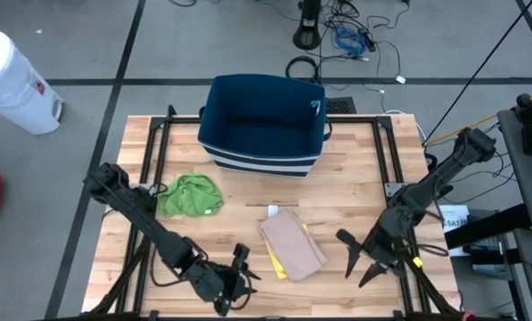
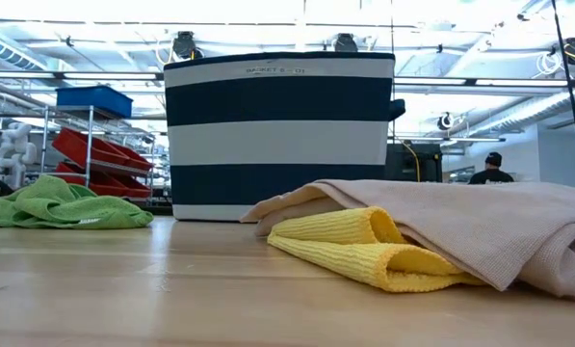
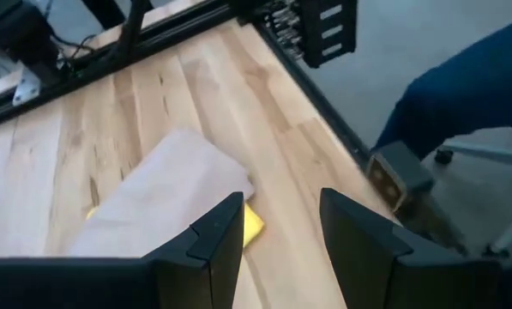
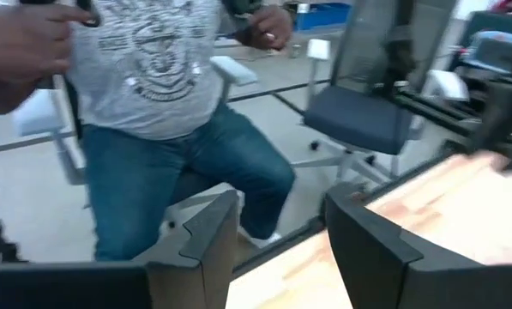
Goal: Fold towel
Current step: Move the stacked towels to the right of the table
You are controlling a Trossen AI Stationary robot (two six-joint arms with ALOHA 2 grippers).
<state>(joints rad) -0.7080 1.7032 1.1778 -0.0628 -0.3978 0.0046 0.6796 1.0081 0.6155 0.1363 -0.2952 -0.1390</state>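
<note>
A beige towel (image 1: 292, 242) lies folded on the table's near middle, covering most of a yellow cloth (image 2: 364, 246) whose edge sticks out beneath it. A crumpled green towel (image 1: 191, 195) rests on the table's left part. My left gripper (image 1: 240, 269) hovers open at the near edge, left of the beige towel (image 3: 157, 199), with nothing between its fingers. My right gripper (image 1: 356, 259) stands open to the right of the beige towel, above the table and apart from it.
A navy-and-white striped basket (image 1: 263, 123) stands at the table's far middle. Bare wood lies between the towels and the basket. Beyond the table's near edge, a seated person (image 4: 165, 103) in jeans and an office chair (image 4: 367, 116) show in the right wrist view.
</note>
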